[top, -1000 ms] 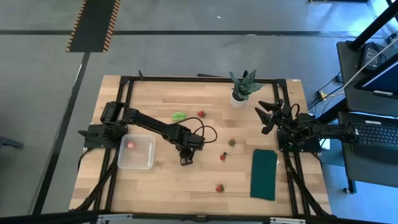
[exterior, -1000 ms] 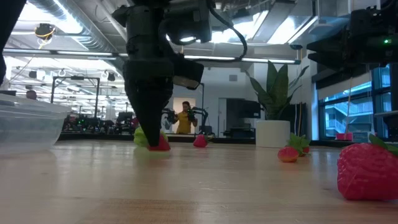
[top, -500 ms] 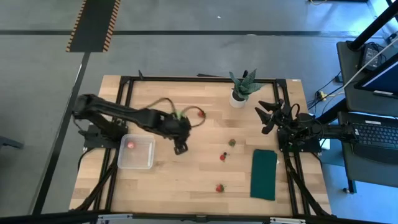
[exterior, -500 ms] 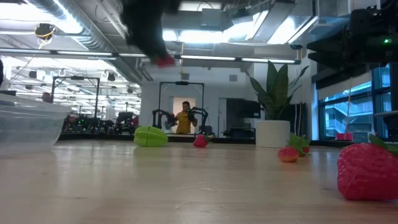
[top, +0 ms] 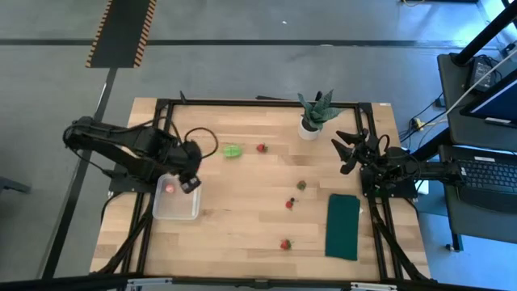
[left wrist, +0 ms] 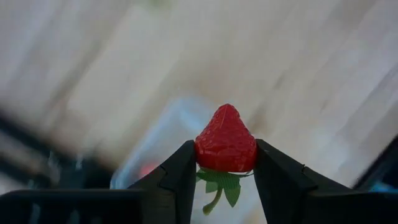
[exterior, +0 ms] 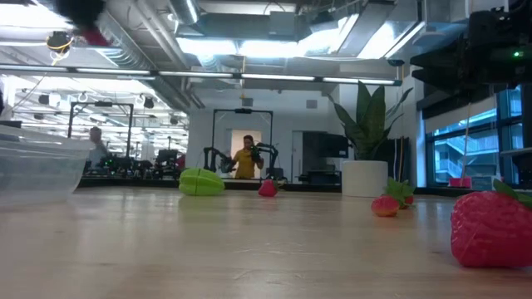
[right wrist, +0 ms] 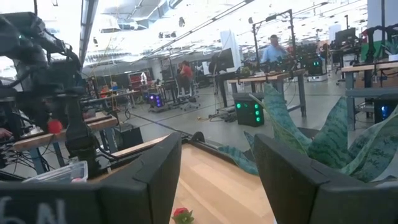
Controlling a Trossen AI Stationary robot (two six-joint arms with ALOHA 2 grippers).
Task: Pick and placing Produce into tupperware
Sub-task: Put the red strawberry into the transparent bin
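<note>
Strawberry carried over the tupperware

The strawberry sits pinched in the left claw above the tupperware, which holds one red piece; next, I judge, comes lowering and release. The right claw, parted and empty, waits far across the tabletop.

Red strawberry, green top; clear tupperware; dark green cloth; black claw.
</note>
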